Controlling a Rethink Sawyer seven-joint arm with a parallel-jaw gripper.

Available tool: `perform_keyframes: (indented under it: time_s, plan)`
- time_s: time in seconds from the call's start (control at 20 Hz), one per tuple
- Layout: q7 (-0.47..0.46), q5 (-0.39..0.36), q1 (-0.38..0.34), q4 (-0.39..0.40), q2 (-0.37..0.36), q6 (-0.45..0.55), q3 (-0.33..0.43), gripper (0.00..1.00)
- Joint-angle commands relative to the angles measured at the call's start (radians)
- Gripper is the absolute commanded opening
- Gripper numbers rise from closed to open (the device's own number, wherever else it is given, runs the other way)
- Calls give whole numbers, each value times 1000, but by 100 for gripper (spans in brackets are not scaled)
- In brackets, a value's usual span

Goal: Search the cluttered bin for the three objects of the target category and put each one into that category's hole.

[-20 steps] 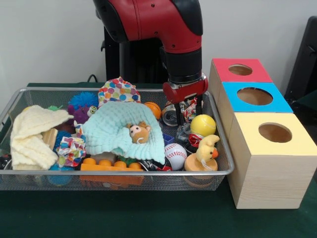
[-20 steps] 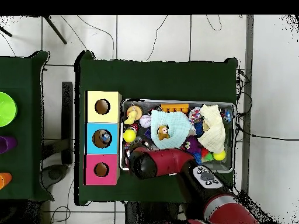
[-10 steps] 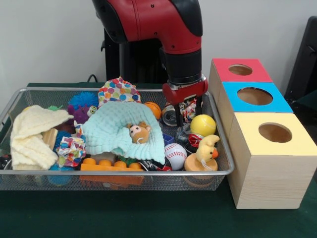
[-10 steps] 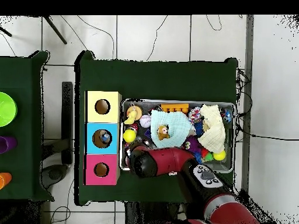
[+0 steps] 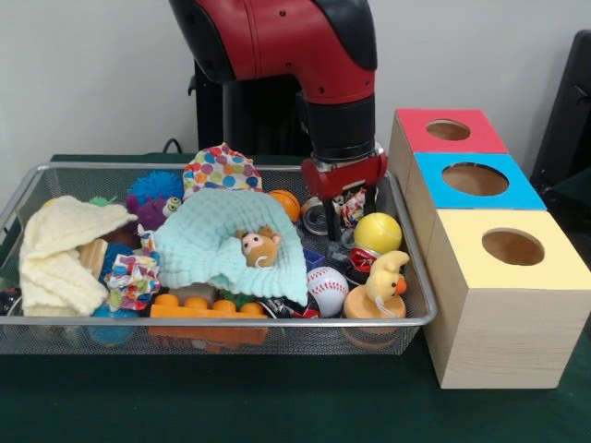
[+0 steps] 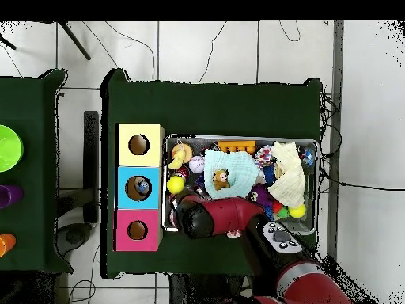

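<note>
My gripper (image 5: pixel 348 221) hangs over bin (image 5: pixel 222 320) corner beside boxes, fingers open over crinkly plastic piece (image 5: pixel 353 207), still down in the bin.

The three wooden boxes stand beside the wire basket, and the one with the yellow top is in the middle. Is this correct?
Not quite: the middle wooden box has the blue top. The yellow-topped box is at the end nearest the camera, as the front view shows. They do stand beside the wire mesh basket.
</note>
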Motion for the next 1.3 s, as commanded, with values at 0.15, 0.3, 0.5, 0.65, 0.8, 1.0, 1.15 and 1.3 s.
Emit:
perform_keyframes:
  time_s: [0.15,0.3,0.5,0.65,0.8,1.0,1.15,1.3]
  plan:
    - [121,-18,-12,-126,66,-52,5,100]
    - [118,-25,-12,-135,83,-61,2,100]
    - [121,-23,-7,-140,84,-59,-2,100]
    - [120,-26,-10,-142,89,-65,-2,100]
    - [119,-32,-5,-152,99,-74,-11,100]
    - [115,-38,0,-159,106,-77,-16,100]
    - [116,-38,1,-158,104,-75,-20,100]
    - [123,-29,3,-157,105,-68,-24,100]
